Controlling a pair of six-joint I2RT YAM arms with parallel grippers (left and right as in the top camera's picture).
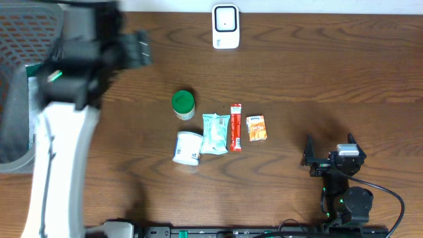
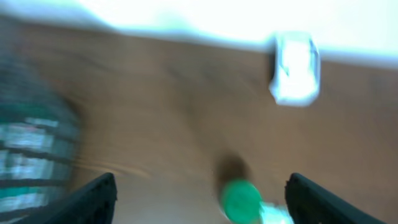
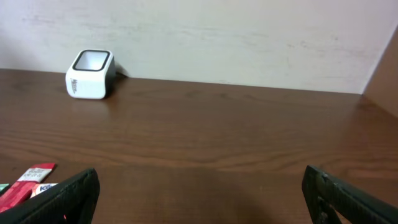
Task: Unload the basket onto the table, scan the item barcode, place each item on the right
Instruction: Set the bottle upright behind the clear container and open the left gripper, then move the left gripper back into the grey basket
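Jaws nearest, on right gripper [image 1: 329, 140], are gaping wide and holding nothing. Mid-table, tub [image 1: 188, 147], packet [image 1: 215, 133], stick [image 1: 235, 127] and box [image 1: 256, 127] are lying in a tight row, stick's long axis running near-to-far. Just beyond, bottle [image 1: 183, 104] is standing upright, green cap pointing up, long axis vertical. No barcode is showing, so a grab may be leaving the code turned away from the scanner [image 1: 225, 27]. Farther left, left gripper [image 2: 202, 180], blurring, is hanging spread wide and empty. Arriving fast, it is passing high above the table, clear of bottle. At the table's [image 1: 317, 79] far edge the scanner is sitting, window facing upward.
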